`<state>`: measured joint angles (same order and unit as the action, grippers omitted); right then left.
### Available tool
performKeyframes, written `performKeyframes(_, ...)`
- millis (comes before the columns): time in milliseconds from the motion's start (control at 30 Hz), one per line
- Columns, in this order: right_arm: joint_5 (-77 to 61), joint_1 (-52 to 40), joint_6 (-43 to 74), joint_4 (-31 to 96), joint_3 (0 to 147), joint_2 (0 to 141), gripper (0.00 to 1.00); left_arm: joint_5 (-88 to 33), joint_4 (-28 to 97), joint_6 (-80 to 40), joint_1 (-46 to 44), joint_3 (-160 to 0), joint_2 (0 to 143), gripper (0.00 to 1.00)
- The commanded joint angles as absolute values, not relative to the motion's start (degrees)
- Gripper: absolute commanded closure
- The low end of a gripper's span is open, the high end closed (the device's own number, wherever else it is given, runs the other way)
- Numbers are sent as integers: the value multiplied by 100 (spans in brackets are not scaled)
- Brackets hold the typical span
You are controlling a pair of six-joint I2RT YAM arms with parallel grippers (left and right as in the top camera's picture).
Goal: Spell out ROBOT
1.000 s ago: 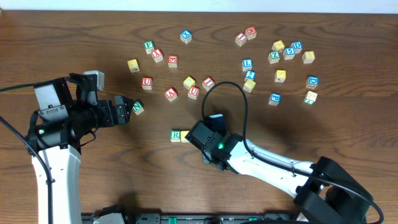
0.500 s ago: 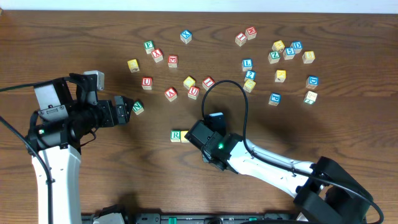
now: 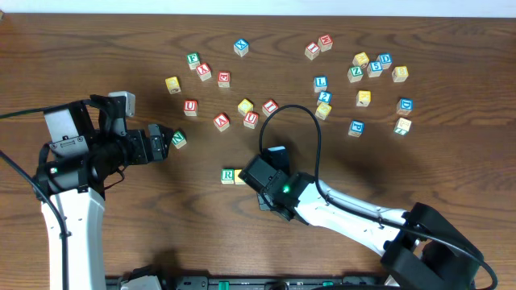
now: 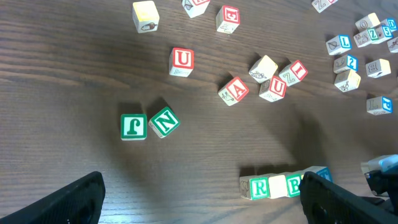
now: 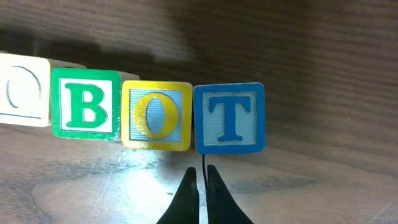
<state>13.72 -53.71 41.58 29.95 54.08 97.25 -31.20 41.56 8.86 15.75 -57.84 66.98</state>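
A row of letter blocks lies on the table in front of me. In the right wrist view it reads a pale O block (image 5: 22, 90), green B (image 5: 86, 103), yellow O (image 5: 157, 116), blue T (image 5: 230, 118), all touching. The green R block (image 3: 228, 176) starts the row in the overhead view, with a yellow block beside it; the rest is hidden under my right wrist. The row also shows in the left wrist view (image 4: 277, 185). My right gripper (image 5: 202, 175) is shut and empty, its tips just in front of the O and T. My left gripper (image 4: 202, 202) is open and empty, left of the row.
A green J block (image 4: 134, 126) and a green N block (image 4: 164, 121) lie close to my left gripper (image 3: 161, 135). Several loose blocks are scattered across the far half of the table, such as a red U (image 3: 190, 105) and a blue L (image 3: 321, 83). The right arm's cable (image 3: 290, 113) loops over the table.
My right wrist has shifted very slightly to the left along the row. The left arm and the blocks have not moved.
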Motion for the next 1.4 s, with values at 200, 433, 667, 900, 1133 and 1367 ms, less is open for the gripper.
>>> performKeyframes(200,1420,-5413,4018,2941,5433,9762,99,-3148,4154,919,1601,-5889,6687,2)
performKeyframes(433,1048,-5843,4042,3153,5433,9762,99,-3148,4154,921,1601,-5889,6687,2)
performKeyframes(667,1116,-6152,4257,3232,5433,9762,99,-3148,4154,921,1601,-5889,6687,2)
performKeyframes(900,2158,-6023,3953,3221,5828,9760,99,-3148,4154,919,1601,-5889,6687,2)
performKeyframes(1133,2154,-5498,3496,3575,7159,9760,99,-3148,4154,921,1601,-5889,6687,2)
performKeyframes(1367,2088,-5249,3437,3262,7244,9762,99,-3148,4154,919,1601,-5889,6687,2)
